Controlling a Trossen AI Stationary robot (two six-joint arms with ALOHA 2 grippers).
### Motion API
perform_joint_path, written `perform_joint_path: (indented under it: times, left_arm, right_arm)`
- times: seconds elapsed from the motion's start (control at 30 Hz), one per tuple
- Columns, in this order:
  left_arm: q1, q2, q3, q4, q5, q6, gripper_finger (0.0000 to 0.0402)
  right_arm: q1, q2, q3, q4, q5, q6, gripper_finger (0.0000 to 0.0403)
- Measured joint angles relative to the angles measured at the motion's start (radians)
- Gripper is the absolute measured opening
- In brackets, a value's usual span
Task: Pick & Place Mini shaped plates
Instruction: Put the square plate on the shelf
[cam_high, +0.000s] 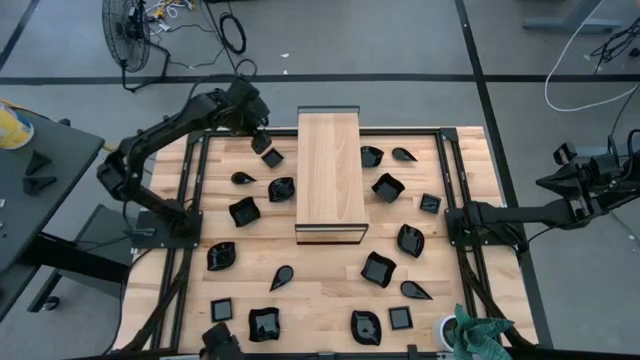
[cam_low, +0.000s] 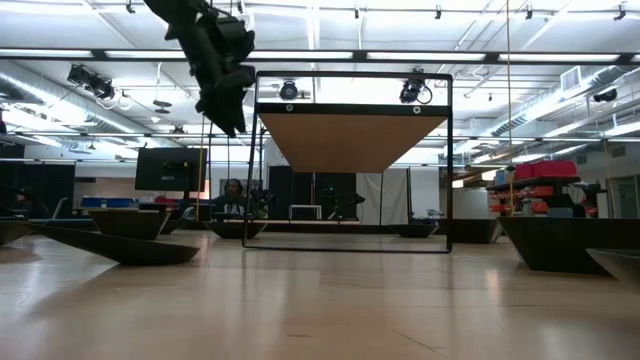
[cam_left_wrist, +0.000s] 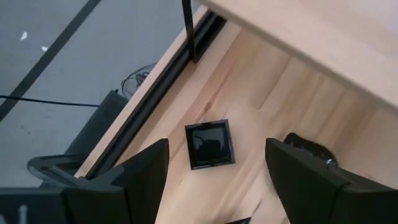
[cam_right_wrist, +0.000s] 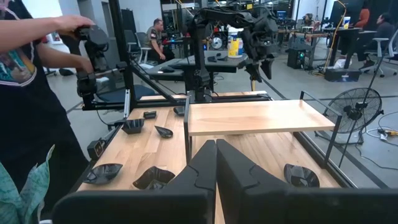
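While the right gripper (cam_right_wrist: 214, 168) waits shut off the table at three o'clock, the left gripper (cam_high: 260, 135) hovers part open directly above the small square plate (cam_left_wrist: 210, 144), just at nine o'clock of the wooden board (cam_high: 330, 175).

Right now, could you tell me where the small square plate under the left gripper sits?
In the high view, the small square plate lies at the table's far left, just left of the wooden board, beneath the open left gripper.
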Motion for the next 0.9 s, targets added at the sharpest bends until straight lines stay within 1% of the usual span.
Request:
perform_joint_path:
  times: [0.23,0.37,0.63,0.9]
  left_arm:
    - [0.065,0.078,0.0,0.001,0.054,0.012,0.0268]
    - [0.091,0.125,0.0,0.004,0.059,0.012,0.0268]
    - [0.124,0.215,0.0,0.004,0.096,0.012,0.0268]
    - [0.14,0.29,0.0,-0.007,0.101,0.012,0.0268]
  right_arm:
    - [0.0,0.0,0.0,0.0,0.0,0.0,0.001]
    - [0.0,0.0,0.0,0.0,0.0,0.0,0.001]
    - [0.0,0.0,0.0,0.0,0.0,0.0,0.001]
    - [0.0,0.0,0.0,0.0,0.0,0.0,0.001]
